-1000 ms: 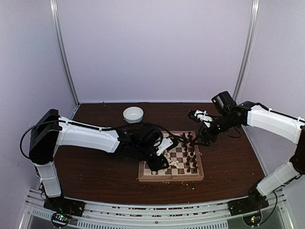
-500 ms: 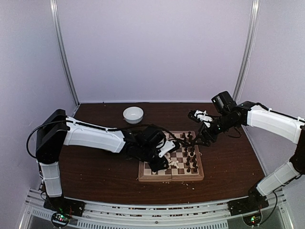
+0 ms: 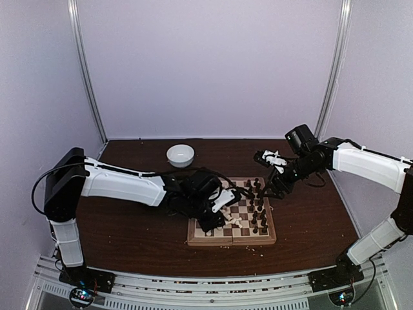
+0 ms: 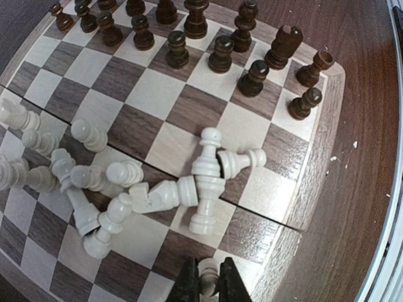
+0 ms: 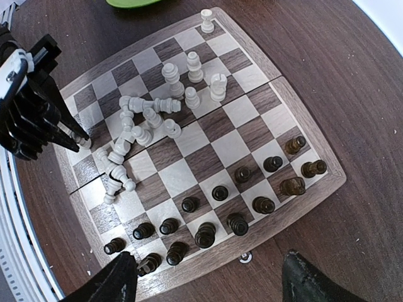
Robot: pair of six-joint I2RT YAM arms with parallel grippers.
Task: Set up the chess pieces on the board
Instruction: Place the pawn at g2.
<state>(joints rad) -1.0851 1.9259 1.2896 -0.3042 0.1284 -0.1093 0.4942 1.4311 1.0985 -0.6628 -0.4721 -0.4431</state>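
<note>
The board [image 3: 268,240] lies in the middle of the table. Dark chess pieces [image 5: 220,201] stand in two rows on its right side. Several white pieces [image 4: 157,189] lie in a heap on its left half, and a few more white pieces [image 5: 201,69] stand upright. My left gripper [image 4: 209,284] is shut on a small white piece [image 4: 208,272] over a square near the board's corner; it also shows in the top view [image 3: 215,223]. My right gripper [image 5: 214,283] is open wide and empty above the board's dark-side edge, by the dark rows [image 3: 258,194].
A white bowl [image 3: 180,154] stands behind the board on the left. The edge of a green plate [image 5: 135,3] shows beyond the board. Pale crumbs [image 3: 261,254] lie in front of the board. A small metal ring [image 5: 244,256] lies by the board's edge.
My left arm has shifted slightly back to the left over the board's white side, and has now shut on the white piece. My right arm has hardly moved.
</note>
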